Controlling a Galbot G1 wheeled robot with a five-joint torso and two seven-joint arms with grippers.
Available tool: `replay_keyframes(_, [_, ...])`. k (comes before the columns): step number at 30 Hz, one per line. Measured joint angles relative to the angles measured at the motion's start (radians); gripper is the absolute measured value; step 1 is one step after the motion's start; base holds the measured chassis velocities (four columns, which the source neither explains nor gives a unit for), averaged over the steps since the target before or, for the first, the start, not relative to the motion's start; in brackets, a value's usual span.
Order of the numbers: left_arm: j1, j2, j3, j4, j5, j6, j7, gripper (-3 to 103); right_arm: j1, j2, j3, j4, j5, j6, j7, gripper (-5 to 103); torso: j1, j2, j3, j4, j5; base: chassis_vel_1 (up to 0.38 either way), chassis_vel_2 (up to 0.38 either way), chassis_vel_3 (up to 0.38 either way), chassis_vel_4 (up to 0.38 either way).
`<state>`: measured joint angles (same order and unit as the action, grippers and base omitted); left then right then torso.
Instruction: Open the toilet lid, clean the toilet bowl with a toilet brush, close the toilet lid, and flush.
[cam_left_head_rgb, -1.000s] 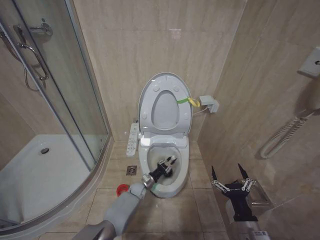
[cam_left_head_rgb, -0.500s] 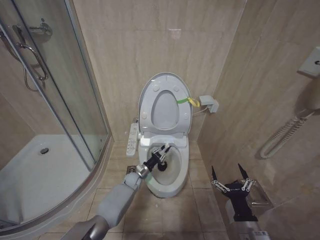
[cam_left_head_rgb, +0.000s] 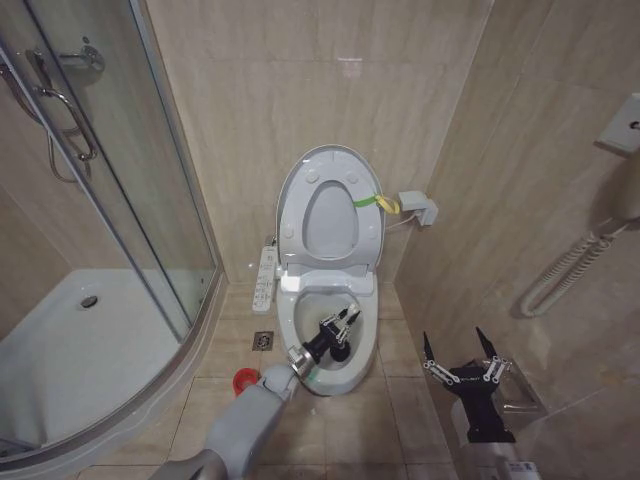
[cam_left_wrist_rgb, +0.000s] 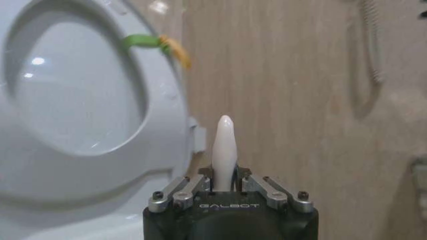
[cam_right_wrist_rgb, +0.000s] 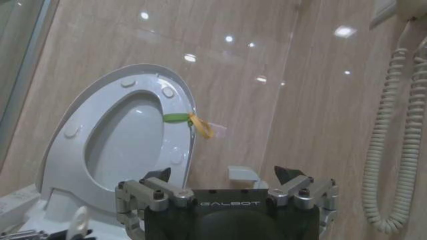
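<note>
Right gripper (cam_right_wrist_rgb: 227, 176): fingers spread wide, nothing between them.
Toilet lid (cam_right_wrist_rgb: 123, 135): raised, leaning back against tiled wall (cam_right_wrist_rgb: 267, 90).
Band (cam_right_wrist_rgb: 177, 117): yellow-green, on lid edge, yellow tag beside it.
Coiled cord (cam_right_wrist_rgb: 393, 150): hangs down the wall.

Head camera looks down from afar; both wrist cameras face the wall, sharing the toilet lid (cam_left_head_rgb: 330, 212).

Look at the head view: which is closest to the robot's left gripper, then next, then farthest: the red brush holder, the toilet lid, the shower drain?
From the left gripper, which is over the toilet bowl:
1. Toilet lid, standing open against the back wall.
2. Red brush holder, on the floor beside the bowl, on the robot's left.
3. Shower drain, far left in the shower tray.
</note>
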<state>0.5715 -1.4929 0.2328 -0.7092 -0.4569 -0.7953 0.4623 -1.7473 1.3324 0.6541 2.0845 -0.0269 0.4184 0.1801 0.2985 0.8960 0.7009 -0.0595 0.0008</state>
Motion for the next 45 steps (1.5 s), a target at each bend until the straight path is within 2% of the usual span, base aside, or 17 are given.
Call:
replay_keyframes(6, [-0.053, 0.020, -0.062, 0.104, -0.002, -0.010, 0.022, 21, 0.000, 0.000, 0.000, 0.000, 0.000, 0.000, 0.000, 100, 0.000, 0.000, 0.000, 0.0000, -0.0001, 0.000, 0.000, 0.000, 0.000])
replay_keyframes(9, [-0.067, 0.028, -0.077, 0.110, 0.000, -0.012, 0.024, 21, 0.000, 0.000, 0.000, 0.000, 0.000, 0.000, 0.000, 100, 0.000, 0.000, 0.000, 0.0001, 0.0000, 0.000, 0.000, 0.000, 0.000])
replay_keyframes(12, [-0.070, 0.041, -0.086, 0.066, 0.002, -0.013, 0.020, 21, 0.000, 0.000, 0.000, 0.000, 0.000, 0.000, 0.000, 100, 0.000, 0.000, 0.000, 0.0004, 0.0001, 0.000, 0.000, 0.000, 0.000])
replay_keyframes(15, [-0.042, 0.060, -0.063, -0.072, 0.000, 0.007, -0.003, 21, 0.000, 0.000, 0.000, 0.000, 0.000, 0.000, 0.000, 100, 0.000, 0.000, 0.000, -0.0001, 0.0000, 0.000, 0.000, 0.000, 0.000])
replay_keyframes(19, [-0.013, 0.062, -0.033, -0.156, -0.002, 0.028, -0.012, 21, 0.000, 0.000, 0.000, 0.000, 0.000, 0.000, 0.000, 100, 0.000, 0.000, 0.000, -0.0002, 0.0000, 0.000, 0.000, 0.000, 0.000])
replay_keyframes(24, [0.014, 0.045, 0.008, -0.185, -0.003, 0.041, -0.018, 21, 0.000, 0.000, 0.000, 0.000, 0.000, 0.000, 0.000, 100, 0.000, 0.000, 0.000, -0.0001, 0.0000, 0.000, 0.000, 0.000, 0.000])
replay_keyframes(30, [0.008, 0.006, 0.026, -0.086, -0.001, 0.012, -0.009, 21, 0.000, 0.000, 0.000, 0.000, 0.000, 0.000, 0.000, 100, 0.000, 0.000, 0.000, 0.0000, 0.0000, 0.000, 0.000, 0.000, 0.000])
replay_keyframes(32, [-0.010, -0.006, 0.010, -0.008, -0.006, -0.002, 0.004, 21, 0.000, 0.000, 0.000, 0.000, 0.000, 0.000, 0.000, 100, 0.000, 0.000, 0.000, -0.0001, 0.0000, 0.000, 0.000, 0.000, 0.000])
replay_keyframes(36, [-0.033, 0.000, -0.030, 0.074, -0.012, -0.002, 0.019, 21, 0.000, 0.000, 0.000, 0.000, 0.000, 0.000, 0.000, 100, 0.000, 0.000, 0.000, 0.0001, 0.0000, 0.000, 0.000, 0.000, 0.000])
replay_keyframes(41, [-0.055, 0.023, -0.080, 0.105, -0.012, -0.001, 0.025, 21, 0.000, 0.000, 0.000, 0.000, 0.000, 0.000, 0.000, 100, 0.000, 0.000, 0.000, 0.0002, 0.0000, 0.000, 0.000, 0.000, 0.000])
replay_keyframes(45, [-0.056, 0.054, -0.104, 0.033, -0.012, 0.023, 0.009, 21, 0.000, 0.000, 0.000, 0.000, 0.000, 0.000, 0.000, 100, 0.000, 0.000, 0.000, 0.0002, -0.0001, 0.000, 0.000, 0.000, 0.000])
